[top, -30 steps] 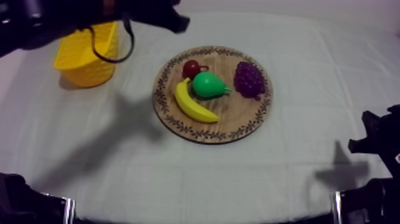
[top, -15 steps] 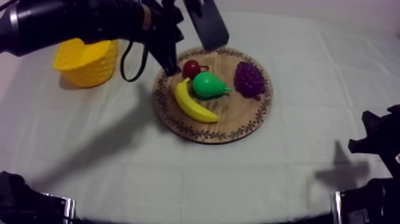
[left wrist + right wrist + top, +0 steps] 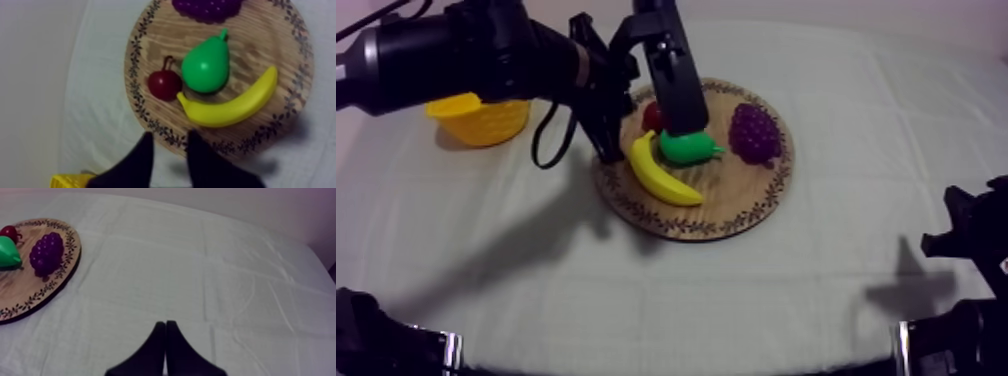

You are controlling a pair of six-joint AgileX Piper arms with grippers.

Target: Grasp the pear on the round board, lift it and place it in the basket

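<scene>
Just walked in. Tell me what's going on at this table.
The left gripper hangs open over the wooden board, close to the pear but not holding it. The pear lies on the board among the banana, the small red fruit and the grapes. The yellow basket stands off the board, under that arm. The right gripper is shut on nothing over bare cloth.

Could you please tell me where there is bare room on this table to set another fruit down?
Bare cloth lies between the board and the near edge, and between the grapes and the right claw. Crowded: pear, banana and small red fruit huddle mid-board, the open left claw at its rim.
</scene>
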